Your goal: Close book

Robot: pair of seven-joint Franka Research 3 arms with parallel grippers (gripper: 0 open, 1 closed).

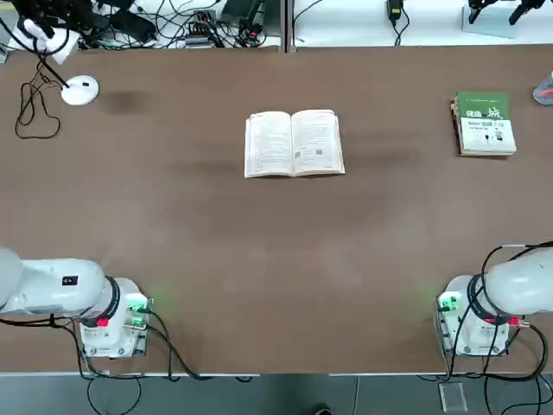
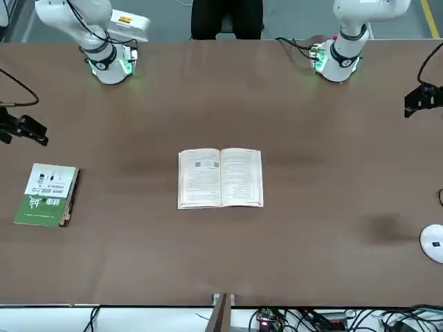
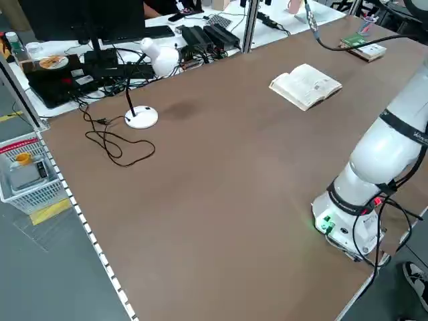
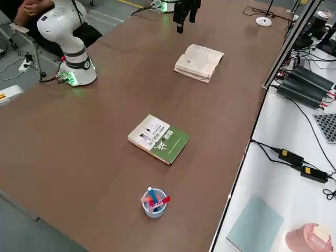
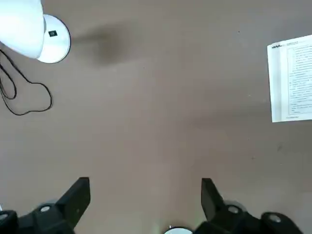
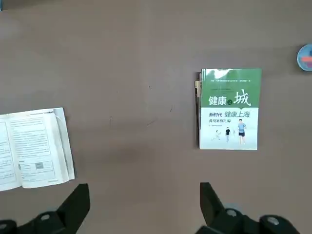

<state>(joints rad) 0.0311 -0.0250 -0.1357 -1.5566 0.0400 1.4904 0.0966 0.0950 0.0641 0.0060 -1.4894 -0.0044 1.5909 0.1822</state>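
Item: book, open flat mid-table, between the two hands. We note the left gripper and right gripper spread wide, holding nothing. Risk: 1 finger could crease thin pages or push the book away; the nearby green book could be mistaken for it.

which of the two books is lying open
The book mid-table, cream printed pages facing up. The green-and-white book, toward the right arm's side, lies shut, cover up.

L tool fingers spread, R tool fingers spread, both raised, pointing down
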